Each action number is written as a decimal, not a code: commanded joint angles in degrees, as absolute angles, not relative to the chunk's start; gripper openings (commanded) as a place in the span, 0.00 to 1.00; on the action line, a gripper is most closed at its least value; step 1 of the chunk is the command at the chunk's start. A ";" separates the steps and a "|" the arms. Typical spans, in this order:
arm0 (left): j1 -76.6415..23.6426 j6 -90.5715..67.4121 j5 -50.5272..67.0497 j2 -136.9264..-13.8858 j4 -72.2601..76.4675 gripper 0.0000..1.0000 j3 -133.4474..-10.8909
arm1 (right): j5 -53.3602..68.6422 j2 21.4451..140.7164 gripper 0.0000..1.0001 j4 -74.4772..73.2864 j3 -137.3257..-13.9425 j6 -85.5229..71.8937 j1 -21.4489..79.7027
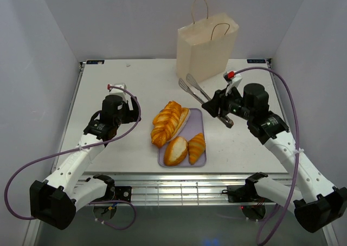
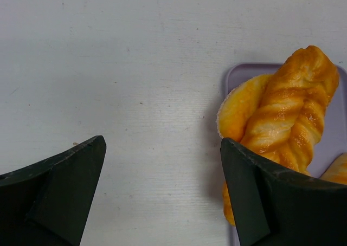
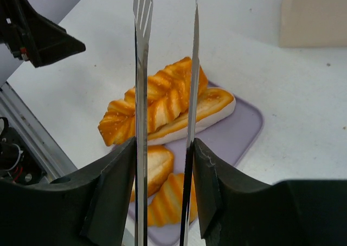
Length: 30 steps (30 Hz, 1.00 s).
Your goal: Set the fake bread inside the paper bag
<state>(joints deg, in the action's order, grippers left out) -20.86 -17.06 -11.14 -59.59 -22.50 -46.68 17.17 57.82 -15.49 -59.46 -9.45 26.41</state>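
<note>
Top cam: paper bag [image 1: 206,40] stands upright at the far edge of the table [image 1: 119,143], right of center, handles up. The fake bread is all on the lilac tray [image 1: 197,117] mid-table, nearer than the bag and well apart from it. There's a braided loaf [image 1: 166,124] lying on an oval roll [image 1: 183,119], w/ another roll [image 1: 175,150] and a croissant [image 1: 197,147] at the near end. Right gripper [image 1: 216,107] sits just right of the tray, clamped on the handle end of metal tongs [image 1: 192,88]; the tips point far-left, toward the bag's bottom corner. Left gripper [image 1: 126,101] is left of the tray, can't really tell its jaws from up here.

Left wrist cam: left gripper [image 2: 162,194] has its jaws wide apart, nothing b/w them but bare table [image 2: 135,67]. The braided loaf [image 2: 295,110] is over on the right, with the right finger [image 2: 276,202] in front of its near end; can't tell if it's touching.

Right wrist cam: right gripper [image 3: 165,194] has its jaws squeezed onto the tongs [image 3: 142,67], one arm against each finger. The tong arms themselves are apart w/ nothing pinched, tips up above the braided loaf [image 3: 160,99] and the oval roll [image 3: 211,106]. Bag [image 3: 314,13] corner shows top right.
</note>
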 commanded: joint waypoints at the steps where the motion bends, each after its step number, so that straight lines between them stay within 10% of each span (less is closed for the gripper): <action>1: -21.18 -17.49 -11.78 -58.53 -22.94 0.98 -48.60 | 13.11 52.40 0.49 -12.12 -53.38 -14.05 28.47; 30: -21.18 -17.75 -10.55 -59.50 -23.12 0.98 -48.69 | 18.19 49.66 0.54 6.15 -26.72 -36.65 30.94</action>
<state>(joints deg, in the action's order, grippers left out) -20.86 -17.47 -11.20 -59.94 -22.74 -46.68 16.73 49.39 0.71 -27.90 -34.59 30.37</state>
